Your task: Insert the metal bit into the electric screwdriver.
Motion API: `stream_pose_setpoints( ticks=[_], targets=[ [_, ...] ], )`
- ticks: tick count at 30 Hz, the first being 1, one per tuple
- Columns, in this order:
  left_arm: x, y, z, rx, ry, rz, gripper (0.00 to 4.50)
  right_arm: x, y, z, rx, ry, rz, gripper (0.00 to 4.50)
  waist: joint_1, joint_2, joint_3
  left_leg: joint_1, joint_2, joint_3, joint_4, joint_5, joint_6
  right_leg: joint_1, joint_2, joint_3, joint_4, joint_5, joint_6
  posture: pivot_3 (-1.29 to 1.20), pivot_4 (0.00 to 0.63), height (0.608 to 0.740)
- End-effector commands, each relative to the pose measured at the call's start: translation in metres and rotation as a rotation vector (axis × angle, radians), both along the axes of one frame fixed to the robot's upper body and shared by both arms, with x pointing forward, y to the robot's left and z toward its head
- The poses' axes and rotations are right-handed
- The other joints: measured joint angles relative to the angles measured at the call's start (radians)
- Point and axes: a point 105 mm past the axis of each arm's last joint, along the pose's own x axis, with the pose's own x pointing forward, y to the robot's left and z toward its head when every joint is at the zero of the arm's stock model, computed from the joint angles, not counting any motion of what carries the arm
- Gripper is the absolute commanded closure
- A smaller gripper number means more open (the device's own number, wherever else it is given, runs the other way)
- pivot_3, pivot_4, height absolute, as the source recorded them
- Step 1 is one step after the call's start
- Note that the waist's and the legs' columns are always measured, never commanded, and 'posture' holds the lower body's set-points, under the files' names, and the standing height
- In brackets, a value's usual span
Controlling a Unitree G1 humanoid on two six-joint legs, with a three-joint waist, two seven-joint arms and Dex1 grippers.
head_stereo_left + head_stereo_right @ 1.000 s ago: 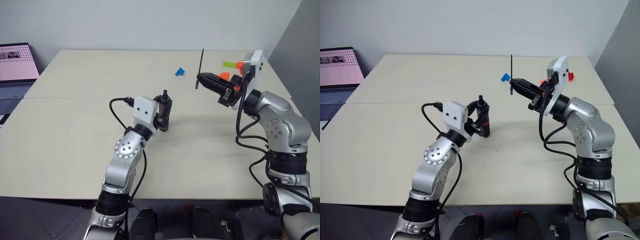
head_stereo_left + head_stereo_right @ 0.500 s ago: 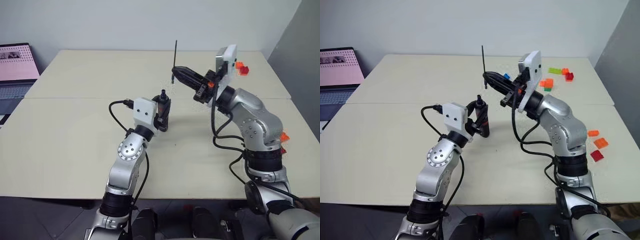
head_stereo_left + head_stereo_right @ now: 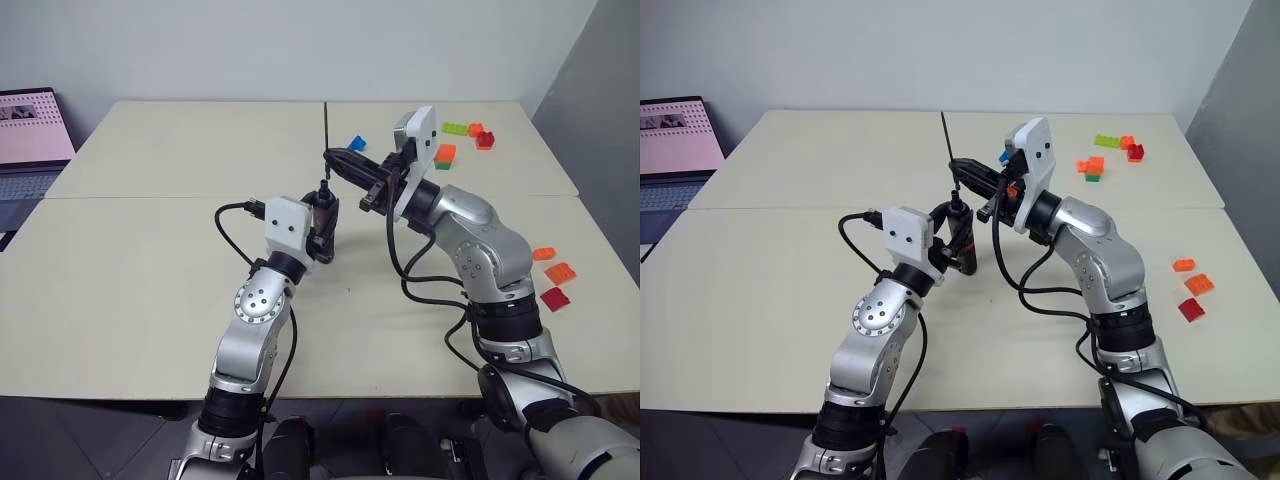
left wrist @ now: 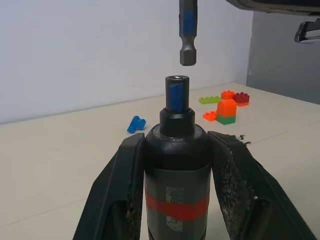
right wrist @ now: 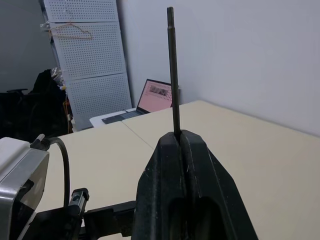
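My left claw [image 4: 175,200] clamps screwdriver [image 4: 176,165] upright, frame ctr; right claw [image 3: 335,160] pinches bit [image 3: 325,140] just above its tip.

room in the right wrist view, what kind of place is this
Probably a lab or workshop office, not a home: a white pegboard panel against the wall, an open laptop on a side desk, and a plain beige table.

A narrow open gap separates the lower end of the metal bit [image 4: 188,35] from the socket of the electric screwdriver [image 4: 176,145] directly beneath it. Bare desk [image 3: 150,260] lies around the left pincer [image 3: 323,228]. Toy bricks [image 3: 462,140] sit well behind the right pincer [image 3: 340,160].
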Motion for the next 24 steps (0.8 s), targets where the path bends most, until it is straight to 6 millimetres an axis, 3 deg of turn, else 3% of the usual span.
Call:
stream_pose_setpoints(
  ticks=[1,16,24],
  targets=[
    [-0.0032,0.0025,0.0061,0.004,-0.025,0.014,2.91,-0.0055,0.0063,0.0147,0.009,-0.073,0.022,4.50,0.000,0.000,0.000,0.000,0.000,0.000,0.000,0.000,0.000,0.000,0.000,0.000,0.000,0.000,0.000,0.00,0.150,0.740],
    [-0.0019,0.0044,0.0073,0.007,-0.029,0.019,2.91,-0.0059,0.0103,0.0060,-0.013,-0.063,0.023,4.50,0.000,0.000,0.000,0.000,0.000,0.000,0.000,0.000,0.000,0.000,0.000,0.000,0.000,0.000,0.000,0.00,0.150,0.740],
    [-0.0015,0.0052,0.0060,0.013,-0.026,0.020,2.91,-0.0121,0.0093,0.0125,0.015,-0.073,0.042,4.50,-0.001,0.000,0.000,0.000,0.000,0.000,0.000,0.000,0.000,0.000,0.000,0.000,0.000,0.000,0.000,0.00,0.150,0.740]
  ],
)
